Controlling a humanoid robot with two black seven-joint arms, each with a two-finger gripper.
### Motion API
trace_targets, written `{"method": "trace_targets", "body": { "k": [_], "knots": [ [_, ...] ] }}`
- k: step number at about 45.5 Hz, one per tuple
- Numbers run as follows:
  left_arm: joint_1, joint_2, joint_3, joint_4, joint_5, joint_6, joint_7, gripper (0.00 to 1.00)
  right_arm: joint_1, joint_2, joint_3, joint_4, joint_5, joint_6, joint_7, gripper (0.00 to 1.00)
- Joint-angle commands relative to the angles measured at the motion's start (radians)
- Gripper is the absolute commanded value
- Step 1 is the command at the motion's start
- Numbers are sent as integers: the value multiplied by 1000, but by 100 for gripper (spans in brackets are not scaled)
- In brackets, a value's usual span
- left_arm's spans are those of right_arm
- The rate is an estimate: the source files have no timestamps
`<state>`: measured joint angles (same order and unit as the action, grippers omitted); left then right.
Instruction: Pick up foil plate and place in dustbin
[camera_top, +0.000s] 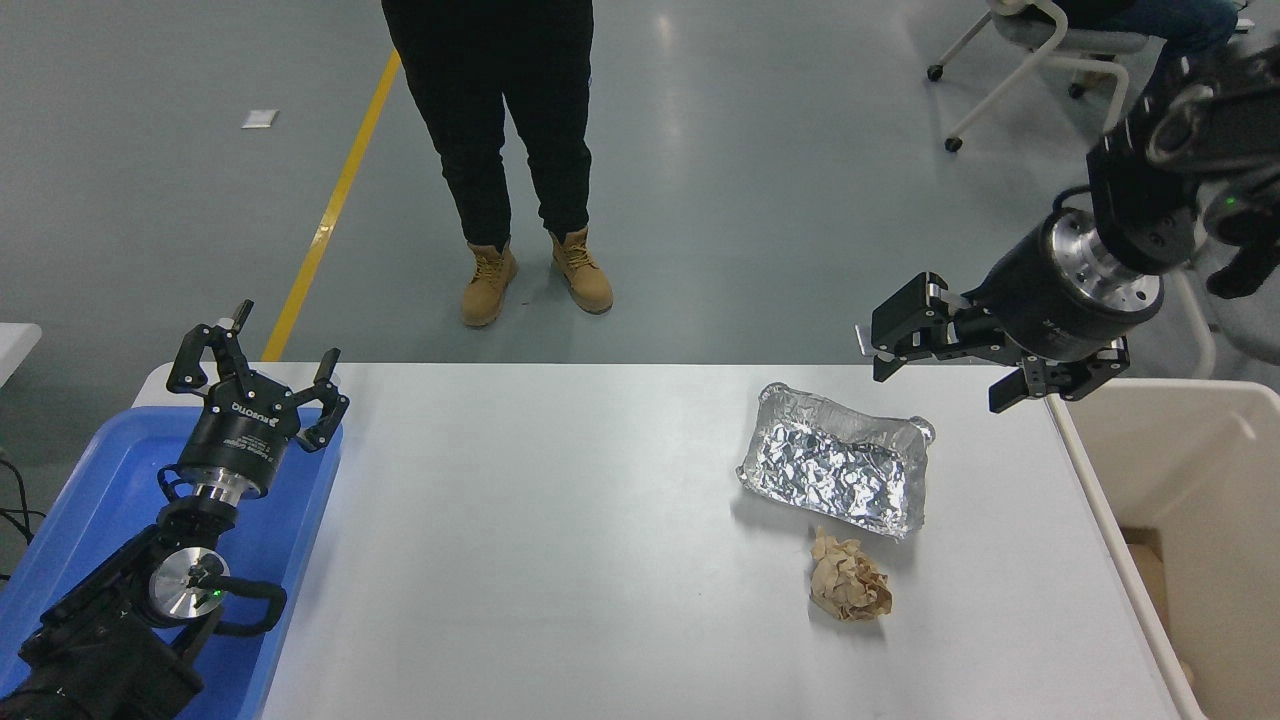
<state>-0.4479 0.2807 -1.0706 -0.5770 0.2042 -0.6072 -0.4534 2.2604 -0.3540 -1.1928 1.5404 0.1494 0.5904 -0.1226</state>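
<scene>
Foil plate (836, 474): crinkled silver, rectangular, raised rim, lying flat and upright on the table's right half. Dustbin (1190, 500): cream plastic, deep-walled, at the table's right edge.

foil plate (836, 473): on table (520, 540), right of middle
paper ball (849, 588): just before plate
dustbin (1190, 520): right of table
tray (70, 520): left of table

You only get part of the dustbin (1180, 470): right and bottom edges cut it off, and the right arm covers its far rim. The person (495, 130) is cropped above the thighs. The blue tray (110, 470) runs off lower left, partly under the left arm.
</scene>
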Motion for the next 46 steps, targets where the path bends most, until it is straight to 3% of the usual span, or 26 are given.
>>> {"method": "trace_targets", "body": {
  "k": [1,18,30,46],
  "knots": [
    [0,-2,0,0,0,0,-1,98,-70,-8,6,-16,-1,-41,0,100],
    [0,0,0,0,0,0,-1,98,-288,4,24,-94,-7,-319,0,100],
    [0,0,0,-1,1,0,-1,98,-337,3,25,-102,-10,-359,0,100],
    [0,0,0,-1,0,0,1,98,-505,29,36,-204,-11,-529,-2,100]
  ]
}}
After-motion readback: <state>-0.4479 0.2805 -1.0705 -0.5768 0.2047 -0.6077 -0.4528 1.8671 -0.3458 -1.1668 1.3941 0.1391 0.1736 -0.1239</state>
